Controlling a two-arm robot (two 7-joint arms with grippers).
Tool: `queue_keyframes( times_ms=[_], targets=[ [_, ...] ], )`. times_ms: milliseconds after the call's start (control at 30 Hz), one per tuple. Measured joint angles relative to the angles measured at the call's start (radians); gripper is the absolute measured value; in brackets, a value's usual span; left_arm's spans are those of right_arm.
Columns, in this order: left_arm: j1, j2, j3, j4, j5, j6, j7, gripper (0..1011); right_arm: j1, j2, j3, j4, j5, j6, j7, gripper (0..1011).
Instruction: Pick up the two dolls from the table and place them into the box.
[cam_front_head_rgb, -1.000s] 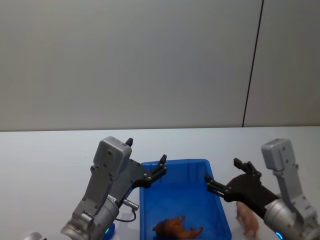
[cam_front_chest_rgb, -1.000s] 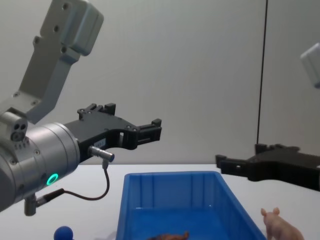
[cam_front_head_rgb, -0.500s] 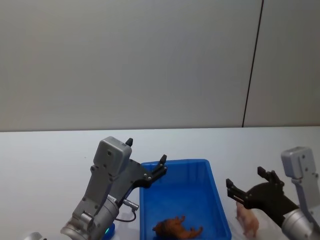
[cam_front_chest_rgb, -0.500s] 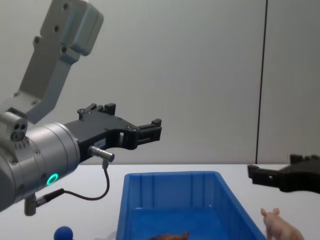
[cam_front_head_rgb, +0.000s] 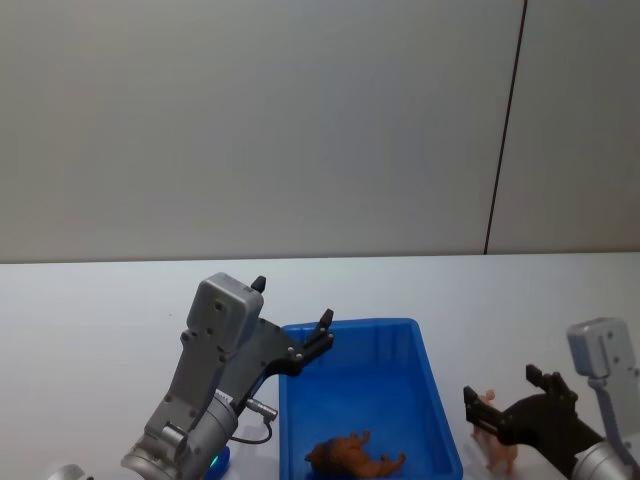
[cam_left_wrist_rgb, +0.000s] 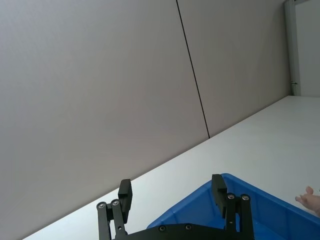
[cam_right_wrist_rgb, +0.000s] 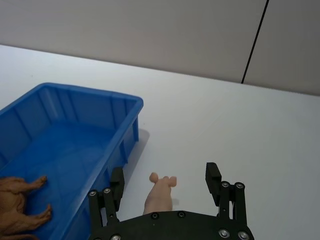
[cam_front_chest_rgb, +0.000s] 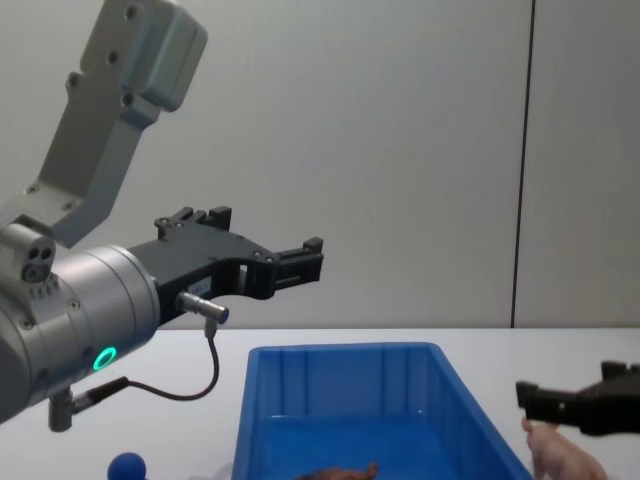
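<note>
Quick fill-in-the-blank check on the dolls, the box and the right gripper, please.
The ___ lies inside the box. The pig stands on the ___, beside the box. The right gripper is ___, with one finger on each side of the pig.
Missing words: lion; table; open.

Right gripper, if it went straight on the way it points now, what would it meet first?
Most likely the pig, standing on the table right ahead of the open right gripper, beside the box.

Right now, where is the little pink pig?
In the head view the pig stands on the table just right of the blue box, under the open right gripper.
</note>
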Motion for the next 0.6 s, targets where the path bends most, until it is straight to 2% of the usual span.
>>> queue_keyframes(
  times_ms=[467, 533, 600],
  targets=[
    [0.000, 0.000, 0.000, 0.000, 0.000, 0.000, 0.000, 1001, 0.002, -0.014, -0.016, 0.054, 0.005, 0.033, 0.034, 1001],
    [0.000, 0.000, 0.000, 0.000, 0.000, 0.000, 0.000, 1001, 0.002, -0.014, -0.017, 0.058, 0.005, 0.037, 0.034, 994],
    [0.000, 0.000, 0.000, 0.000, 0.000, 0.000, 0.000, 1001, 0.002, -0.016, -0.019, 0.064, 0.004, 0.045, 0.035, 941]
  ],
)
